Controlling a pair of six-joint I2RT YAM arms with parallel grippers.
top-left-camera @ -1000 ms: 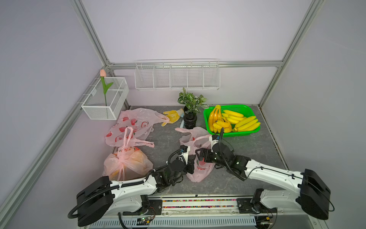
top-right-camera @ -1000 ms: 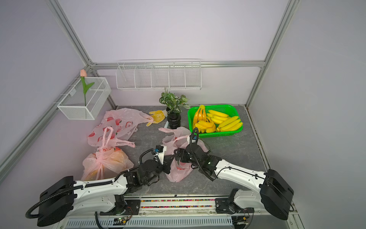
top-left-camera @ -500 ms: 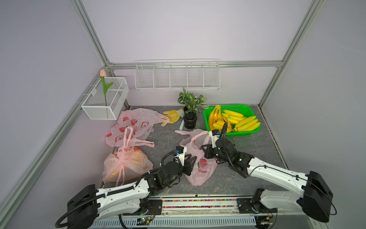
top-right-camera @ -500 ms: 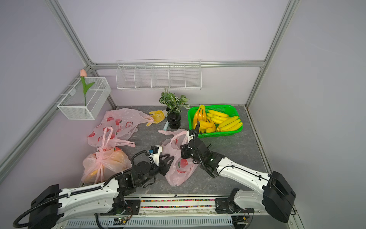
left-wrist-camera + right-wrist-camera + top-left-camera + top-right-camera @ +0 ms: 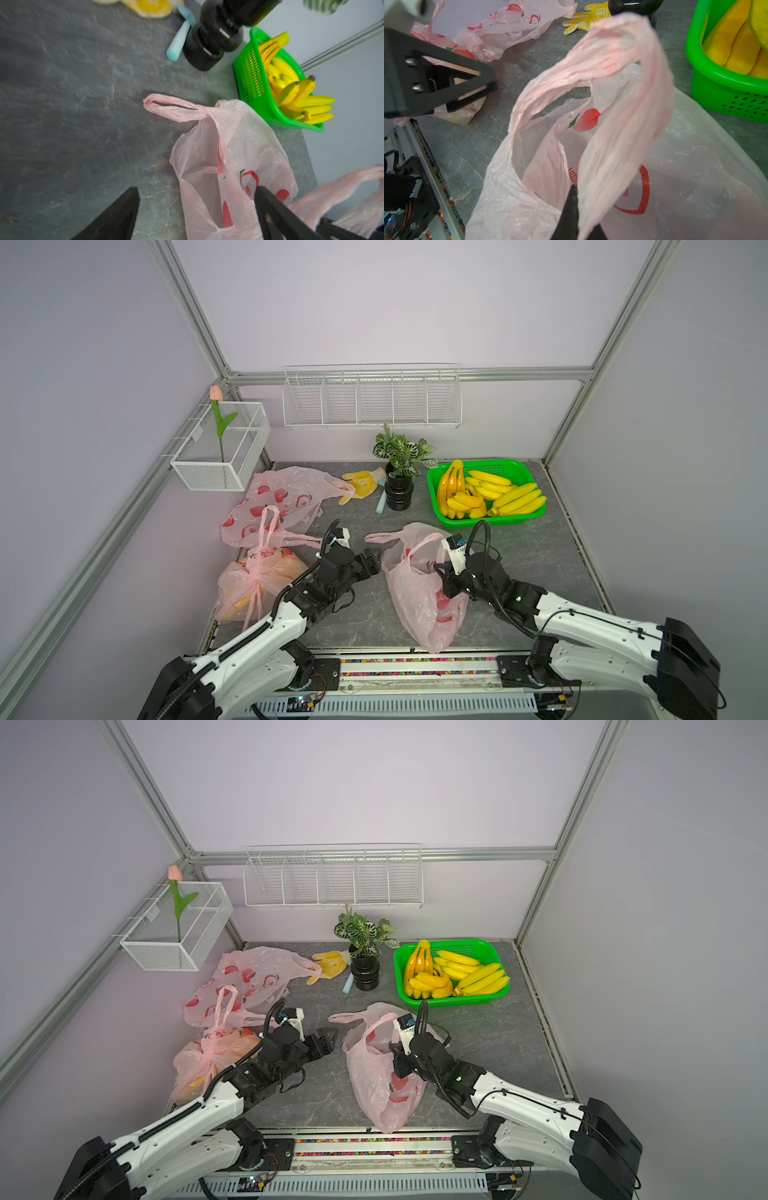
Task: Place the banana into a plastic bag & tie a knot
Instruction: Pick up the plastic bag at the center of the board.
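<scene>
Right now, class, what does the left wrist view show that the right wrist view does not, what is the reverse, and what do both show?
Only left wrist: the blue stick lying on the table and the plant's leaves.
Only right wrist: the spare bag and the rail at the table's front edge.
Both: the bag with one loop raised, the open left tool, the basket, bananas, glove and pot.
</scene>
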